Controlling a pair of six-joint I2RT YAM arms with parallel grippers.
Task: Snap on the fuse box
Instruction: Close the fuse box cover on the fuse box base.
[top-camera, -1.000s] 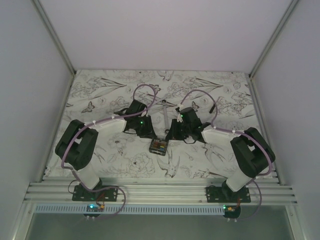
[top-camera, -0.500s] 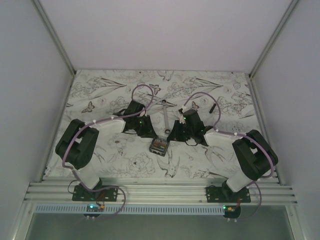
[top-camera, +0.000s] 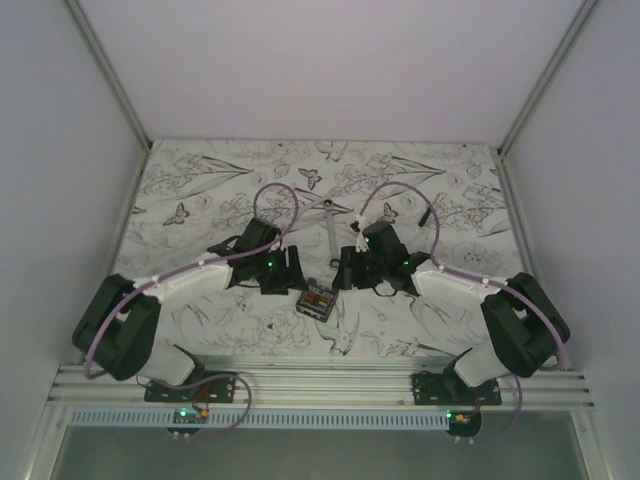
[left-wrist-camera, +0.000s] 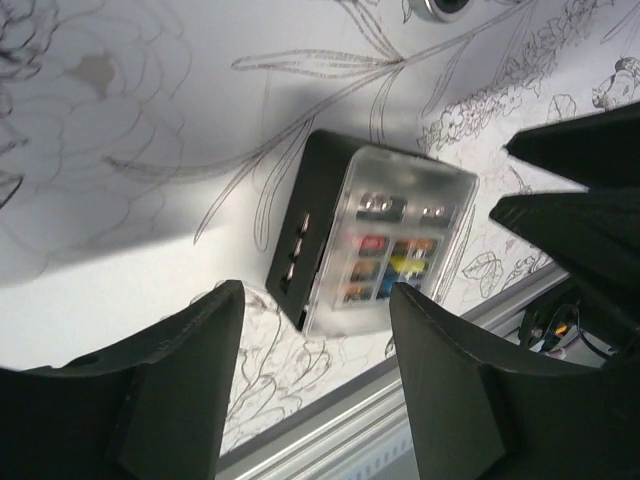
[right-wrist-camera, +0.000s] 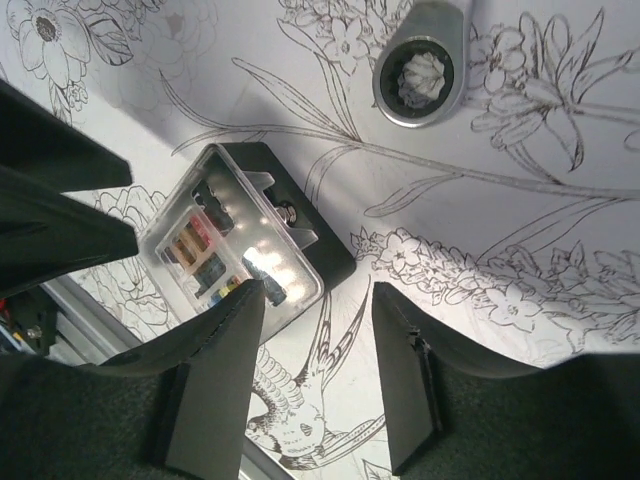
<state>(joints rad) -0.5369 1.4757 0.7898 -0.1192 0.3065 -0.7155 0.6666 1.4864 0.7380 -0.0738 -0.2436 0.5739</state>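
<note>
Low centre of the top view, the fuse box (top-camera: 317, 299) lies on the table with its clear lid (left-wrist-camera: 400, 235) on top; whether it has clicked home I cannot tell. Just beyond, the left gripper (left-wrist-camera: 313, 335) and right gripper (right-wrist-camera: 318, 300) flank it, both spread wide and empty. A final press probably remains. The wrench (top-camera: 331, 235) lies farther back.

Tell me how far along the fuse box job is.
Done: the clear cover sits on the fuse box. In hand: nothing; the left claw and right claw hang open near it, not touching. Left: pressing the cover home; whether it has latched cannot be seen.
</note>
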